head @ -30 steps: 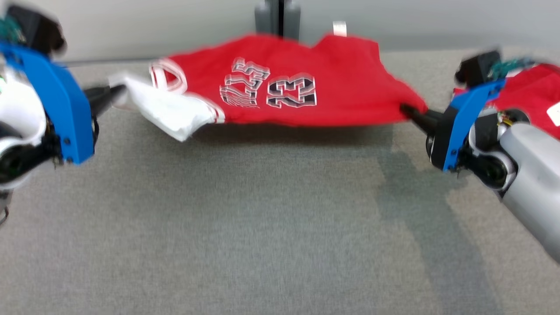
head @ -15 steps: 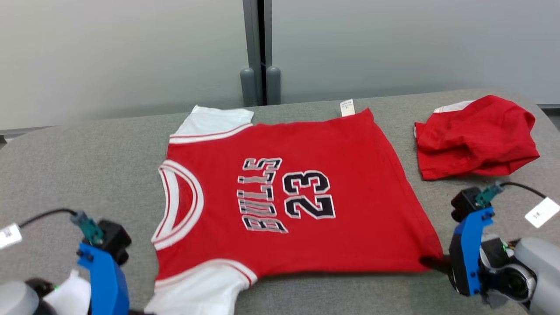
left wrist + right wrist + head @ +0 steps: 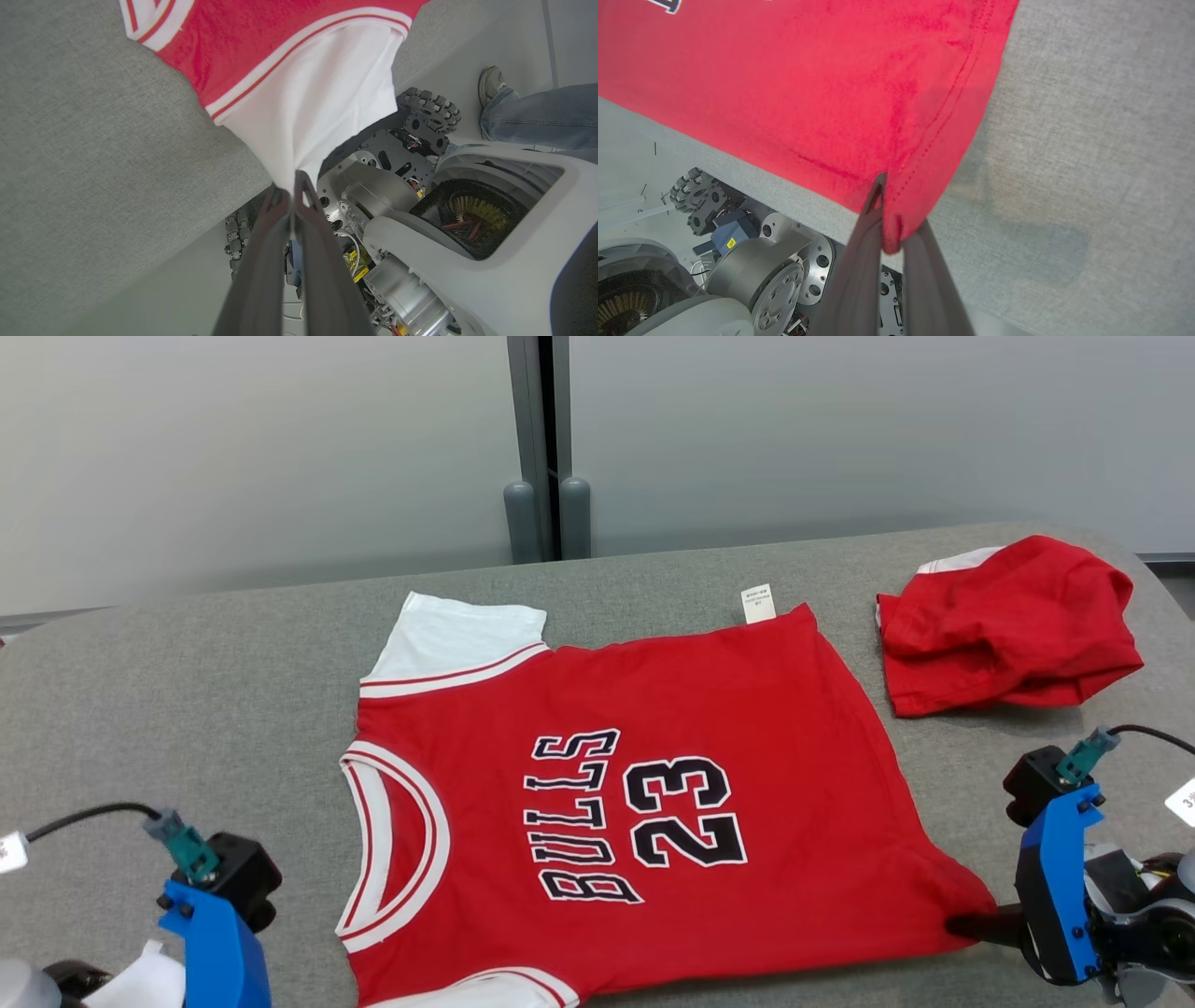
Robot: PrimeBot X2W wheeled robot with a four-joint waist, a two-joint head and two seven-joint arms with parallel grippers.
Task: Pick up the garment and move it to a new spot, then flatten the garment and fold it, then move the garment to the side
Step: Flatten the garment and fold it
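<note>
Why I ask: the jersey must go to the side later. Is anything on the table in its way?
On the robot's right, a crumpled red garment lies on the grey table, apart from the Bulls jersey; leftward, nothing visible blocks it. The left gripper and right gripper are both shut on it directly.

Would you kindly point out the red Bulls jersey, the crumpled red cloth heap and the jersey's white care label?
red Bulls jersey (image 3: 644,700): head view, plain red fabric above the lettering.
crumpled red cloth heap (image 3: 1008,625): head view, its middle.
white care label (image 3: 758,604): head view, its centre.
</note>
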